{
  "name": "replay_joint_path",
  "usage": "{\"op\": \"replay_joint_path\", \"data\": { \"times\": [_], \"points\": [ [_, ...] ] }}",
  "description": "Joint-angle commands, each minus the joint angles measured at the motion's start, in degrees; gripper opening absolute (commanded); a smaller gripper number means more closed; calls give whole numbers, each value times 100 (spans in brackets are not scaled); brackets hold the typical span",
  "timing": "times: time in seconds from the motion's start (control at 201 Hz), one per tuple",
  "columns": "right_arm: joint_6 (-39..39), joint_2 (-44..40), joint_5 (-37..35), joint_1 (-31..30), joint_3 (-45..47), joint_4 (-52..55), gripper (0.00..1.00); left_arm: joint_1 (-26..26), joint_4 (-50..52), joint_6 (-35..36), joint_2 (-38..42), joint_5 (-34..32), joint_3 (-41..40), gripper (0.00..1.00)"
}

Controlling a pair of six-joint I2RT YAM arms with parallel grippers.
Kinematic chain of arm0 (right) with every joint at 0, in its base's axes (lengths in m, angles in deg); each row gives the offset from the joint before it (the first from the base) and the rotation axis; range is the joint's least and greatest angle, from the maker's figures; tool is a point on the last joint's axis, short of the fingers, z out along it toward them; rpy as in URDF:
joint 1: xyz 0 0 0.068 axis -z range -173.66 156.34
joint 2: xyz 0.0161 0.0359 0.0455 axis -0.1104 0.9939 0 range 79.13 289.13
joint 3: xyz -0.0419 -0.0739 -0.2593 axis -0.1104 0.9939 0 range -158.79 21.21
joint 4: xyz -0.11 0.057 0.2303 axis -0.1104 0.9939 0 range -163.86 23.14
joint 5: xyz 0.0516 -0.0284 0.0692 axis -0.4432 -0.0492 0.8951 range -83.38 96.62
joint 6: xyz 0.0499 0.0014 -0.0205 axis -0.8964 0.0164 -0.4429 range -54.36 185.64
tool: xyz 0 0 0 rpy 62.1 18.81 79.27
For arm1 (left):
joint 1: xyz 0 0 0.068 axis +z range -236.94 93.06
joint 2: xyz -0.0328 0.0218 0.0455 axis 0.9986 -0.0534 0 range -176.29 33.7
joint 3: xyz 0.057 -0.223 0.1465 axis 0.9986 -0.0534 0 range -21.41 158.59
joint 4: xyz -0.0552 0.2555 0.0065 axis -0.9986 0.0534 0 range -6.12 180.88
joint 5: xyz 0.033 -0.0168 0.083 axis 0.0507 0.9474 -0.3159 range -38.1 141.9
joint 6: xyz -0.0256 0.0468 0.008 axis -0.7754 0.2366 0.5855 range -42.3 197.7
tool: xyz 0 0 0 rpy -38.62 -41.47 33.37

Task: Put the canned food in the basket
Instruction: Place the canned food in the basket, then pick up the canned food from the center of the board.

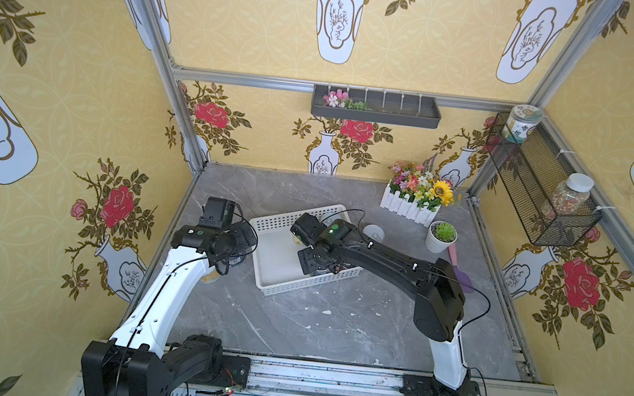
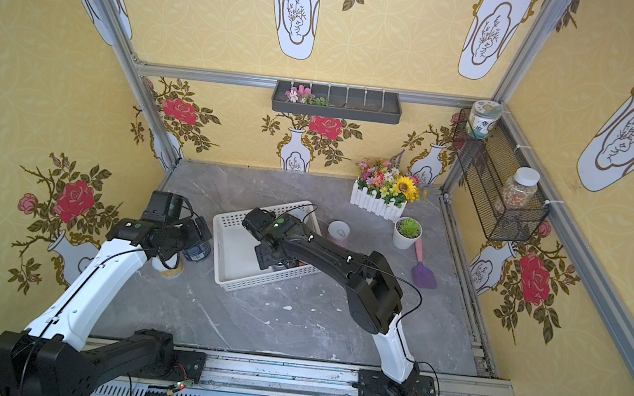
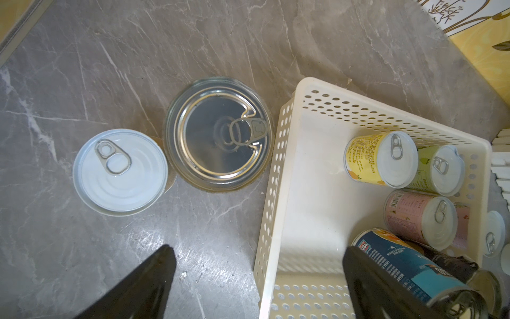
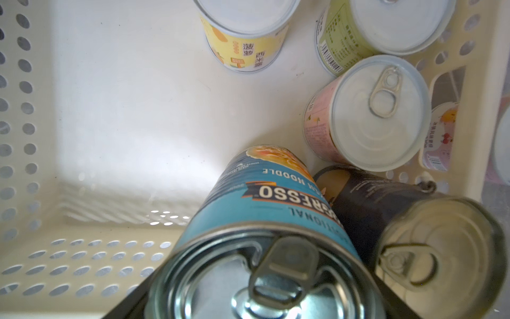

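Five cans inside basket (image 3: 276, 179): yellow can (image 3: 380, 158), green can (image 3: 441, 171), pink can (image 3: 419, 218), dark can (image 4: 386, 198), blue can (image 4: 256, 198) | right claw (image 1: 312, 262) grips tilted blue can | left claw (image 3: 258, 250) wide above tabletop (image 3: 110, 69), beside basket | white-lid can (image 3: 120, 172), silver-lid can (image 3: 218, 134) upright just outside basket

The basket (image 1: 293, 216) sits askew near the middle of the worktop (image 1: 292, 326). Left of it stand a first can (image 3: 218, 135), just beside its left wall, and a second can (image 3: 120, 172) next to that, nearer the front edge. Inside, toward the right end, three upright cans (image 3: 383, 160) (image 3: 438, 171) (image 3: 425, 218) cluster, with the Progresso soup can (image 4: 262, 198) and a neighbouring can (image 4: 372, 198) before them. A lone can (image 1: 374, 233) stands just outside the right wall. The flower planter (image 1: 407, 209) occupies the back right corner, the succulent pot (image 1: 438, 243) before it, the spatula (image 1: 461, 272) before that.
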Motion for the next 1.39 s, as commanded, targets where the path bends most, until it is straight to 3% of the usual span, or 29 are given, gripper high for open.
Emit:
{"op": "replay_joint_path", "data": {
  "times": [0.0, 0.264, 0.513, 0.692, 0.846, 0.956, 1.16, 1.389],
  "points": [
    [-66, -43, -114, -2, 19, 187, 86, 6, -71, 11, -3, -38, -39, 100],
    [-103, -229, -76, -9, 108, 119, 100, 4, -40, 2, -71, -146, -13, 100],
    [-86, -627, -43, -52, 253, 4, 97, 209, 103, -98, -331, -453, 93, 100],
    [3, -1507, -6, -100, 636, -197, 97, 258, 513, -300, -1033, -742, 563, 100],
    [42, -2598, 64, -103, 1372, -536, 97, 311, 893, -458, -1824, -117, 1209, 100],
    [101, -3320, -32, -82, 2098, -804, 97, 340, 958, -607, -2060, -44, 1383, 100],
    [171, -4023, -147, 259, 2730, -801, 97, 753, 733, -681, -2235, 244, 1328, 100],
    [179, -4506, -13, 334, 2929, -964, 97, 812, 795, -684, -2572, 233, 1418, 100]
  ]
}}
